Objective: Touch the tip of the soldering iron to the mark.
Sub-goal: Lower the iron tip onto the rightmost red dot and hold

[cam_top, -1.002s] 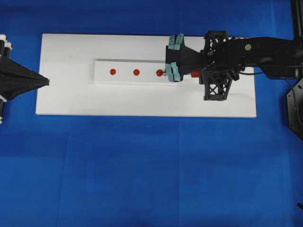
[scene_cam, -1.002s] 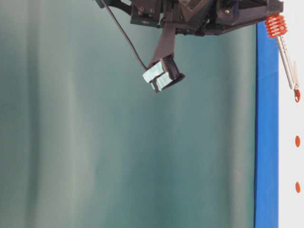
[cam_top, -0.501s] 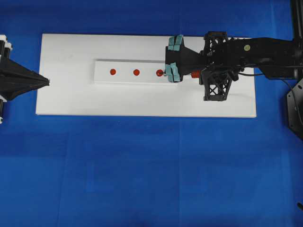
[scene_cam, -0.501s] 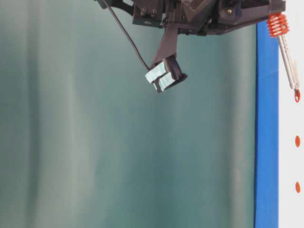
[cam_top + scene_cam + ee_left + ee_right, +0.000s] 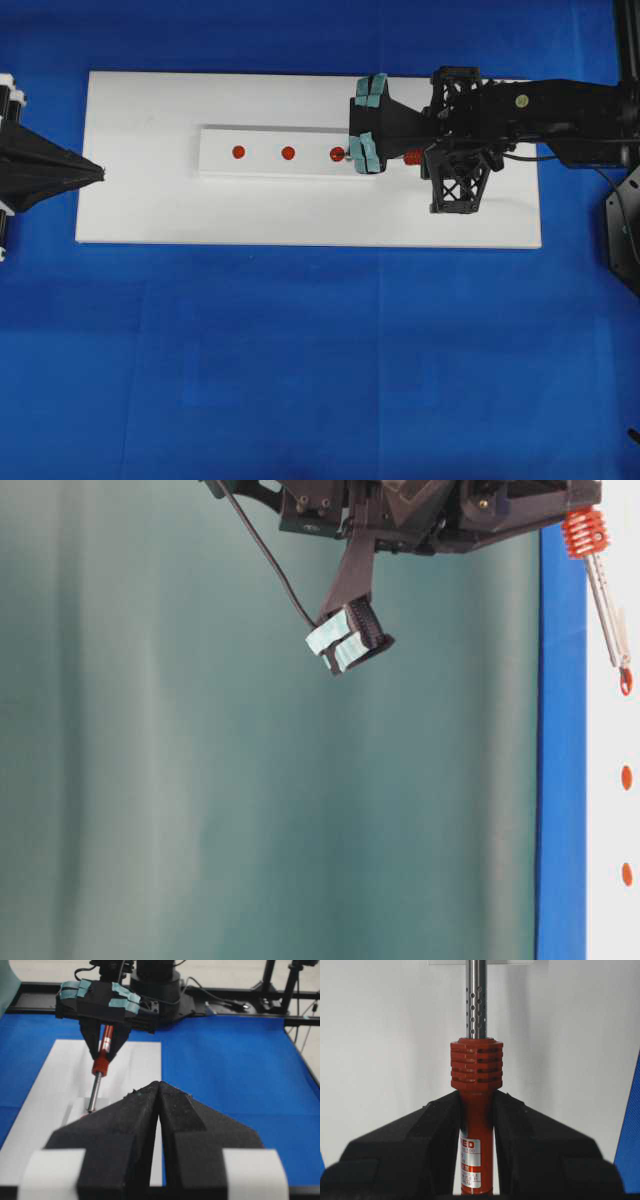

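The soldering iron (image 5: 476, 1110) is clamped by its red handle in the right gripper (image 5: 476, 1125), upper middle of the overhead frame, its tip at the rightmost of three red marks (image 5: 337, 154) on a white strip (image 5: 275, 152). The strip lies on a white board (image 5: 150, 210) over blue cloth (image 5: 300, 360); the left gripper (image 5: 100, 173), jaws together, is held high, seen at the board's left edge. The handle's label reads partly "ED"; the rest is too small to read.

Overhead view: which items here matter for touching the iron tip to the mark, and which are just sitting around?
In the job:
- soldering iron, clamped in the right claw
- red mark at its tip
- white strip that carries the marks

Just there:
- two other red marks
- left claw, shut and idle at the board's edge
- white board
- blue cloth
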